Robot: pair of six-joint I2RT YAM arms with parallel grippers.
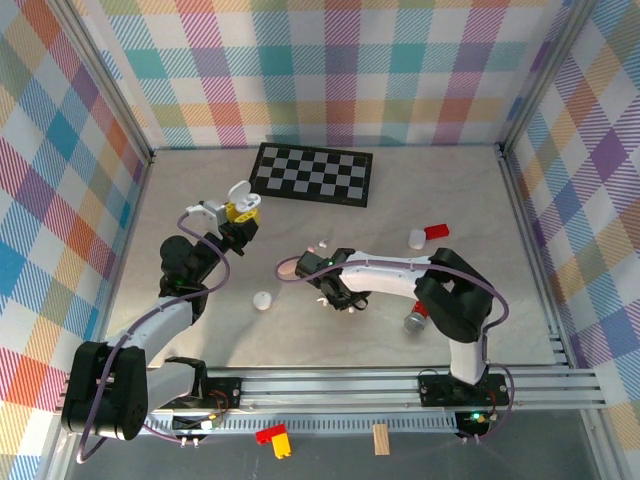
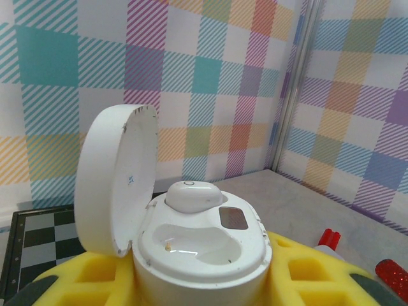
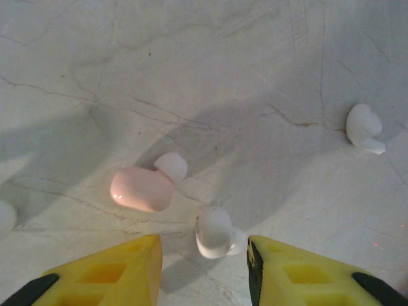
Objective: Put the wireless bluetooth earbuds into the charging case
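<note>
White earbud [image 3: 214,232] lies on table [image 3: 255,76], long axis running away from the cam, in the gap of R gripper [image 3: 204,250]; jaws released, not gripping. Pink bud [image 3: 141,189] just beside, white tip up-right. L gripper [image 1: 238,222] clenched on open case [image 2: 210,252], seated bud [image 2: 193,195] inside.

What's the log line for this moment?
left jaws: shut on open case, one earbud seated, one slot empty | right jaws: open over white earbud on table

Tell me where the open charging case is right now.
In the top view, the open charging case is gripped by the left gripper on the left side of the table, just in front of the left corner of the checkerboard.
</note>
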